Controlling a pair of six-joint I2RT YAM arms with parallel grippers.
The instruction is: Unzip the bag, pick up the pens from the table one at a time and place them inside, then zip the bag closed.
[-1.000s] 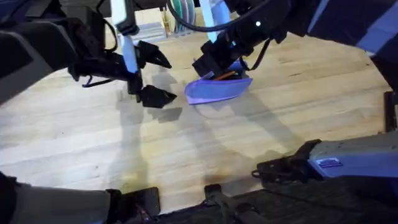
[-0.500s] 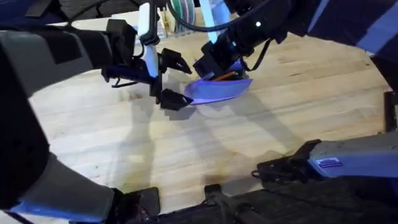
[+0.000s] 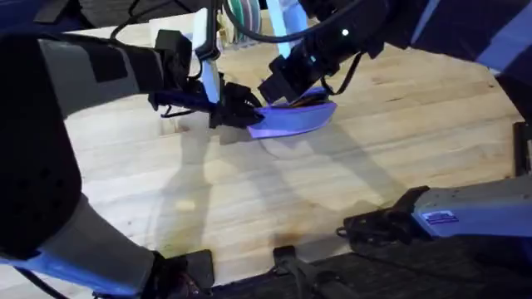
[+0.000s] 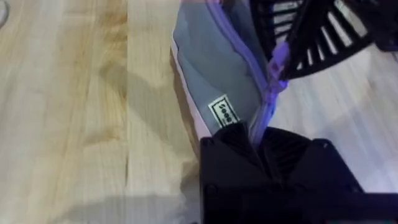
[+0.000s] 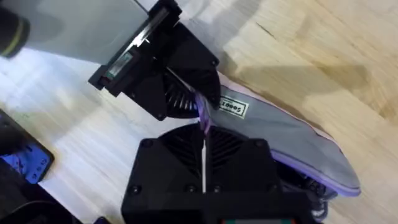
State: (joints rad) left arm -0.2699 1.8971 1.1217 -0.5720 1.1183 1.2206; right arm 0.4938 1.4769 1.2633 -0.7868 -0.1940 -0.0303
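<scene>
Now the bag (image 3: 291, 120) is pinched at its end by the left gripper (image 3: 241, 108) and at the zipper by the right gripper (image 3: 278, 87), mid-table (image 3: 249, 199); the end should be held taut while the zipper is drawn straight.

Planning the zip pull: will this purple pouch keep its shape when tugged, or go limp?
Probably limp: the bag is soft fabric that is held at only one end by the left gripper and right gripper. It likely needs both ends held taut.
</scene>
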